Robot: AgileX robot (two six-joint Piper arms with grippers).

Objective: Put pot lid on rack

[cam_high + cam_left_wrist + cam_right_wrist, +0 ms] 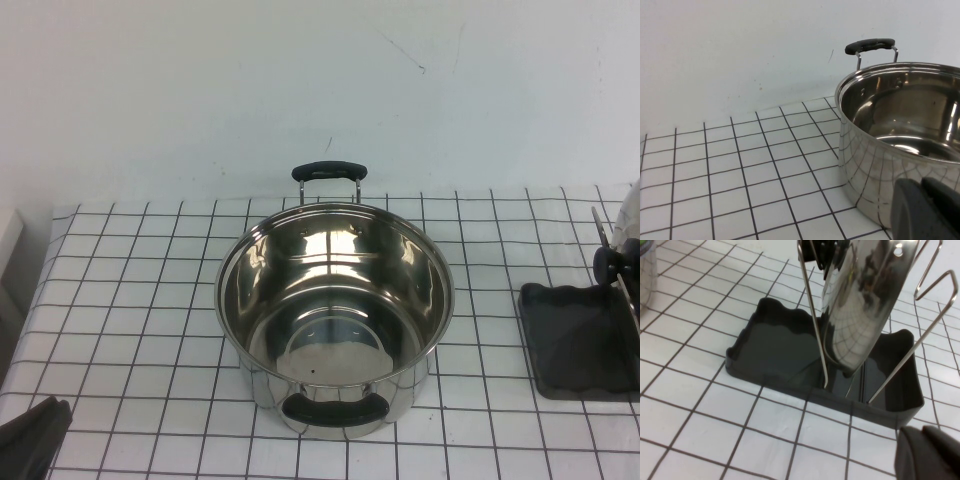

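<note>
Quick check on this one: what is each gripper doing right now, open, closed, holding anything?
Left gripper: shut, holding nothing, parked near the pot.
Right gripper: shut, holding nothing, in front of the rack, where the pot lid already stands.

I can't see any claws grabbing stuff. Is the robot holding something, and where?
Nothing. The lid stands on edge in the rack alone. The left gripper sits shut near the pot; the right gripper sits shut before the rack.

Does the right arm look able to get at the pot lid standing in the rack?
Probably yes. The pot lid stands upright between the rack wires, with open table on this side. The shut right gripper sits just in front. The shut left gripper is parked far off.
</note>
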